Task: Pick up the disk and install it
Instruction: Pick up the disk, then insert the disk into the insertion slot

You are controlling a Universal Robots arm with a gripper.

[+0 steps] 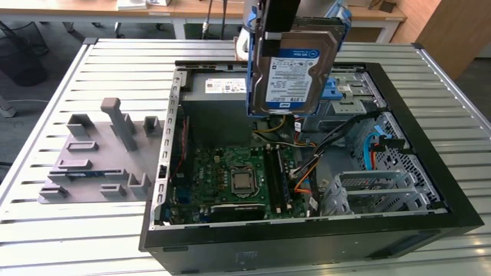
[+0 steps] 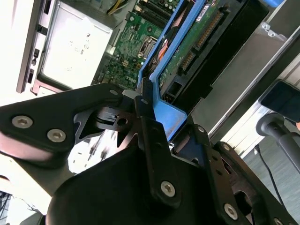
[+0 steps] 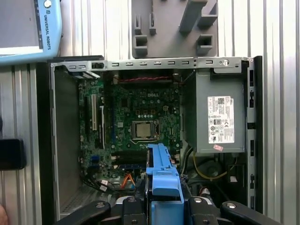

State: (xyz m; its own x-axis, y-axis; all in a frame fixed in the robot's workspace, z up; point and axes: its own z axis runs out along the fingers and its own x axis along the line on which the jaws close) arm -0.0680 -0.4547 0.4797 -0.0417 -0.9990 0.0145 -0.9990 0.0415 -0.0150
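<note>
A slatted metal table (image 1: 77, 230) fills most of the exterior view, with desks (image 1: 153, 8) and a wooden panel (image 1: 452, 29) beyond its far edge. A black computer case (image 1: 307, 247) lies on the table on its side with the cover off, taking up the middle and the exterior view's right. A grey moulded fixture (image 1: 100, 161) with upright posts and slots sits on the slats at the exterior view's left, just beside the case.

Inside the case, the green motherboard (image 1: 230, 172) covers the near left part, its processor in the socket (image 1: 243, 179) near the middle. The grey power supply (image 1: 218, 95) with a white sticker stands in the far left corner. Silver drive cages (image 1: 383, 190) line the right side, and a blue latch (image 1: 332, 92) tops the far one. Loose orange and black cables (image 1: 307, 167) trail between board and cages (they lie across the floor under the raised load).

The disk (image 1: 295, 72) hangs upright in the air above the far part of the open case, clear of everything inside, its blue-and-white label facing the exterior camera. The gripper (image 3: 161, 208) holds it from above, jaws clamped on the blue carrier frame at the disk's edge. In the second wrist view a black finger (image 2: 149, 117) presses against that frame. A blue-rimmed pendant (image 3: 28, 28) rests on the table just outside the case.
</note>
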